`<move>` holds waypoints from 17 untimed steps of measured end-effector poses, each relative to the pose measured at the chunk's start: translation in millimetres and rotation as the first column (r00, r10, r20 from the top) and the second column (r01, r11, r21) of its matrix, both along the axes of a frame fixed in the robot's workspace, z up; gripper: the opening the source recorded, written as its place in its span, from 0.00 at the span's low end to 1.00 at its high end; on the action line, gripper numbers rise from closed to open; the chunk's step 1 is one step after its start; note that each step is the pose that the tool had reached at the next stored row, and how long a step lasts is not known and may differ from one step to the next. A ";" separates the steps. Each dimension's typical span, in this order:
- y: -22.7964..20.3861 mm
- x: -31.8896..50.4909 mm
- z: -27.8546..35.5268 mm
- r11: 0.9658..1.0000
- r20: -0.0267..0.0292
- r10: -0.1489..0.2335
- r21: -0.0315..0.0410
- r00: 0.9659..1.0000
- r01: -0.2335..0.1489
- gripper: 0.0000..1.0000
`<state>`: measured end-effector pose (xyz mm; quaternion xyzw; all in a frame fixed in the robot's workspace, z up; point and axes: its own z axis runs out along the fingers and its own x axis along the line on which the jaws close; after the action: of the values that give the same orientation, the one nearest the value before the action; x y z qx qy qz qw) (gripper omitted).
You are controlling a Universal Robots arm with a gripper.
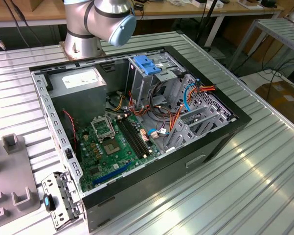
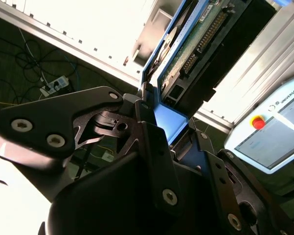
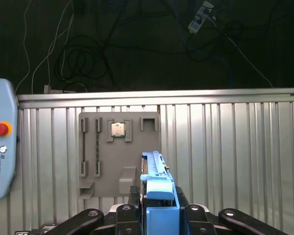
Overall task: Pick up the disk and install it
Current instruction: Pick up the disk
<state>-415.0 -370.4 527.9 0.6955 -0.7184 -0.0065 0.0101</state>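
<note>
My gripper (image 3: 159, 208) is shut on the disk (image 3: 155, 171), a flat dark drive with bright blue side rails, held on edge between the black fingers (image 3: 132, 200). In the second wrist view the disk (image 2: 210, 34) shows its green circuit board and connector, with a blue end tab sitting in my gripper (image 2: 169, 122). The disk hangs in the air above the ribbed metal table (image 3: 225, 147), over a grey fixture plate (image 3: 118, 156). The exterior view has the arm's base and a joint (image 1: 100, 19) behind the open computer case (image 1: 137, 122).
The case holds a green motherboard (image 1: 112, 142), a grey power supply (image 1: 80, 81), orange and blue cables and a light-blue latch plate (image 1: 147, 63) on the drive cage. A small chip (image 3: 118, 129) sits on the fixture plate. A teach pendant (image 3: 0, 147) lies beside it.
</note>
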 end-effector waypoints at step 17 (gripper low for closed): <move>0.0 8.6 -0.9 1.000 0.000 0.000 0.000 1.000 0.000 0.37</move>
<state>-406.4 -370.4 526.9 0.6955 -0.7185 -0.0065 0.0101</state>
